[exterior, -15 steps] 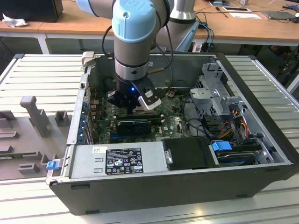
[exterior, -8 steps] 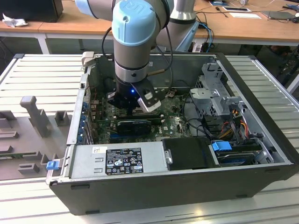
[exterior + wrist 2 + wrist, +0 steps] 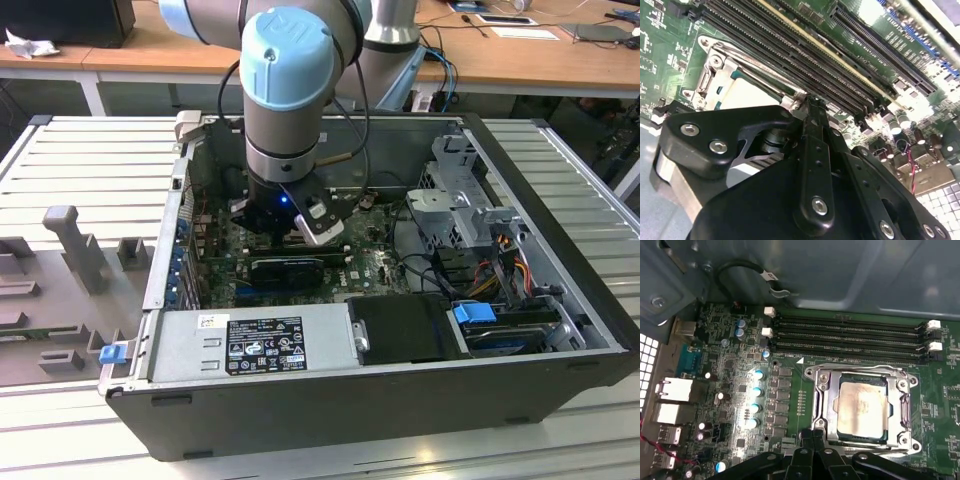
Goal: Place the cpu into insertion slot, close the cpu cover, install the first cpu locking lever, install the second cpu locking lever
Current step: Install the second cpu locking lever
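The cpu [image 3: 862,407], a pale metal square, lies in the insertion slot [image 3: 863,381] on the green motherboard. The cpu cover [image 3: 829,405], a silvery frame, lies flat around it. My gripper [image 3: 811,434] hangs just beside the socket's edge with its black fingers pressed together. In the second wrist view the gripper [image 3: 807,100] sits at the end of a thin metal locking lever [image 3: 765,80] that runs along the socket beside the cpu [image 3: 747,92]. Whether the fingers touch the lever I cannot tell. In the exterior view the gripper [image 3: 300,228] is low inside the open computer case.
Long black memory slots [image 3: 850,335] run just beyond the socket. Capacitors [image 3: 757,390] and rear ports [image 3: 672,390] flank it. The case wall [image 3: 165,250], power supply [image 3: 250,345] and drive cage [image 3: 460,200] hem in the arm. A grey fixture [image 3: 70,245] stands outside the case.
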`<control>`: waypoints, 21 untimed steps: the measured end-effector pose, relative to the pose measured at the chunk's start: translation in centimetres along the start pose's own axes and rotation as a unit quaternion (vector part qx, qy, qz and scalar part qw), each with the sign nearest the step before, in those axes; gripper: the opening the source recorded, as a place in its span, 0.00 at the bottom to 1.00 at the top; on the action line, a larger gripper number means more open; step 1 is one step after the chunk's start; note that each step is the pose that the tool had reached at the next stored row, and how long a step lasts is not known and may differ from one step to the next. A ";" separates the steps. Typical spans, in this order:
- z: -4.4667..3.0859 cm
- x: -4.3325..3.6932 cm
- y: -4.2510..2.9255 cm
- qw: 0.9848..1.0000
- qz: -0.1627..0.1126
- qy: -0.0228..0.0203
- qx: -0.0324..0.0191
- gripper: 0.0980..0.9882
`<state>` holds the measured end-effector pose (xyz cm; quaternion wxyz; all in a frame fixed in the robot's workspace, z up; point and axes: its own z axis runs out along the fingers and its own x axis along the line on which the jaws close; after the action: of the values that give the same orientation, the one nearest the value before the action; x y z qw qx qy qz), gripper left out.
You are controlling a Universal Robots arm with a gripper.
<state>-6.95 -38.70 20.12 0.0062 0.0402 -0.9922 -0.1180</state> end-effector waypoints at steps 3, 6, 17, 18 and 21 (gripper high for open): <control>0.06 0.01 -0.06 1.000 0.000 0.000 -0.005 0.01; -0.58 0.01 0.10 1.000 0.000 0.000 -0.006 0.01; -4.06 -2.81 1.24 1.000 0.001 0.005 -0.006 0.01; -4.08 -3.12 1.21 1.000 0.001 0.005 -0.006 0.01; -4.13 -3.53 0.97 1.000 0.002 0.007 -0.006 0.01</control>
<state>-3.42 -38.43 24.36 0.0135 0.0392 -0.9915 -0.1237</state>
